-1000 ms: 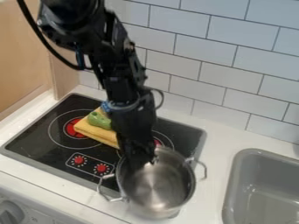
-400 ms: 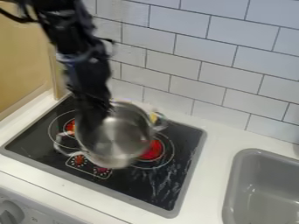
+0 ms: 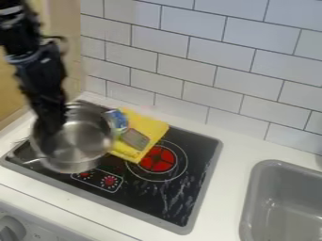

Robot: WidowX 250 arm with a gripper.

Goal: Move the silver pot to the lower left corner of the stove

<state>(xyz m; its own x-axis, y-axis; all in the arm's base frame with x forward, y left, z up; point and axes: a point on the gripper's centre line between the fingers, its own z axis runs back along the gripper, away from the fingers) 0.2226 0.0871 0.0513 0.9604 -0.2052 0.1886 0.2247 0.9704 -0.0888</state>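
Over the left end of the stove (image 3: 173, 193), near its lower left corner, see the silver pot (image 3: 78, 146), swung across from the right side; probably only a small shift and lowering left. Beside it, find the yellow cloth (image 3: 149, 125), now farther right than before. Inside the pot's left side, note the gripper (image 3: 52, 124), moved along too, holding the pot by its rim.

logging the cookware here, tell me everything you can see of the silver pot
The silver pot is round and open-topped, apparently shiny metal, with a thin handle at the picture's lower left. Its mouth faces upward. It is over the left part of the stove, with the black hand at its rim. Whether its base touches the stove is unclear.
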